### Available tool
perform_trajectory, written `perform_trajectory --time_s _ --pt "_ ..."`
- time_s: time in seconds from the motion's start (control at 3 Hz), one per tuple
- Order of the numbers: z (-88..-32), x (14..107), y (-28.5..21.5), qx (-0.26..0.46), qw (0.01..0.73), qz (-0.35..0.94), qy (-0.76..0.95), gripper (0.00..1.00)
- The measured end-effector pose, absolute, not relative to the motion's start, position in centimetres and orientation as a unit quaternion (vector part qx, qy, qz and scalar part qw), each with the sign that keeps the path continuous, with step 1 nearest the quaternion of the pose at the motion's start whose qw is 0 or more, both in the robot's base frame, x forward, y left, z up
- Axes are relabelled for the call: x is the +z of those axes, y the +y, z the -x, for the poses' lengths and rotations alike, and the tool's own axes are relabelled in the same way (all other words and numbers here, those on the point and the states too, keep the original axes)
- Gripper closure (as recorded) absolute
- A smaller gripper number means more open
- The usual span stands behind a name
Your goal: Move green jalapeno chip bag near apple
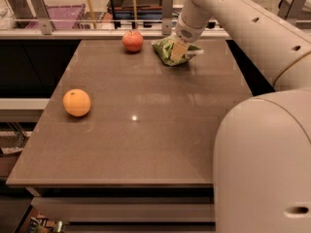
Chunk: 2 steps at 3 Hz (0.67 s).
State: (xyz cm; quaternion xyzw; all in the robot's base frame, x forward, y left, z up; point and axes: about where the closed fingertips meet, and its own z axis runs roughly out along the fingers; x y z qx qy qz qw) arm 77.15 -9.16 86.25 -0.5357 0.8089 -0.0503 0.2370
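The green jalapeno chip bag lies crumpled on the far part of the brown table, a little to the right of the apple. The apple is red with an orange blush and stands near the table's back edge. My gripper reaches down from the white arm onto the right side of the bag and covers part of it. A narrow strip of table shows between bag and apple.
A plain orange fruit sits at the table's left side. A metal rail runs behind the back edge, with a purple crate beyond it. My white body fills the lower right.
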Motion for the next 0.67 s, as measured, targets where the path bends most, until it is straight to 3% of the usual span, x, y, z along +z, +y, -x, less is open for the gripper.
perform_trajectory --time_s 0.33,0.67 --pt "-77.18 85.93 -9.05 -0.049 0.235 0.537 0.809 0.0" --pt "-77.18 85.92 -9.05 -0.049 0.235 0.537 0.809 0.0"
